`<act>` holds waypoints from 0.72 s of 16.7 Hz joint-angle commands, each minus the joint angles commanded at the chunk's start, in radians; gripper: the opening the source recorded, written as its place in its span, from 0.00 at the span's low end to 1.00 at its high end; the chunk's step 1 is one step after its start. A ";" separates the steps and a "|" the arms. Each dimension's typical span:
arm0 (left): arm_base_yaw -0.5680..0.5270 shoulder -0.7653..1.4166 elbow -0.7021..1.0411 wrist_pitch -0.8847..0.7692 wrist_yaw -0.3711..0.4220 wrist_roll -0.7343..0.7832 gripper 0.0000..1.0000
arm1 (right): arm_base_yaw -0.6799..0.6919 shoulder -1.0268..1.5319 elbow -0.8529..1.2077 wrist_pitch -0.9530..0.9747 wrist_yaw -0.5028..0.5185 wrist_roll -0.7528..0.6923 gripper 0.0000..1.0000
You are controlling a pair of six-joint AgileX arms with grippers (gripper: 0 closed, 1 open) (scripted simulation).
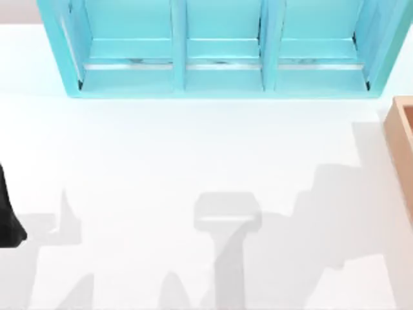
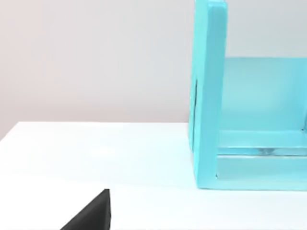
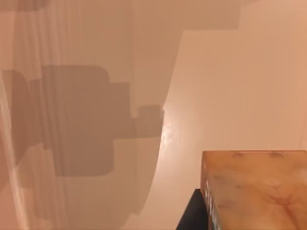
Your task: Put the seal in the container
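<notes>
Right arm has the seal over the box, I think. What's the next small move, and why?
Probably lower a little, then release. The right wrist view shows the seal close to the camera above a tan surface that looks like the container's inside. The top view shows the container at the table's right edge.

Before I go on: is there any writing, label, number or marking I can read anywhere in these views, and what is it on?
None readable.
Teal shelf unit: plain, no lettering in the top or left wrist view.
Wooden container: bare tan wall, no label.
Seal: amber mottling and pale specks along one edge in the right wrist view; nothing there reads as characters.
White table: shadows, no signs.
</notes>
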 joint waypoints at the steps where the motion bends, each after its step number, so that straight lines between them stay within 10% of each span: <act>1: 0.000 0.000 0.000 0.000 0.000 0.000 1.00 | 0.000 0.002 -0.032 0.038 0.000 0.000 0.00; 7: 0.000 0.000 0.000 0.000 0.000 0.000 1.00 | 0.000 0.014 -0.089 0.098 -0.001 0.000 0.00; 12: 0.000 0.000 0.000 0.000 0.000 0.000 1.00 | 0.000 0.014 -0.089 0.098 -0.001 0.000 0.38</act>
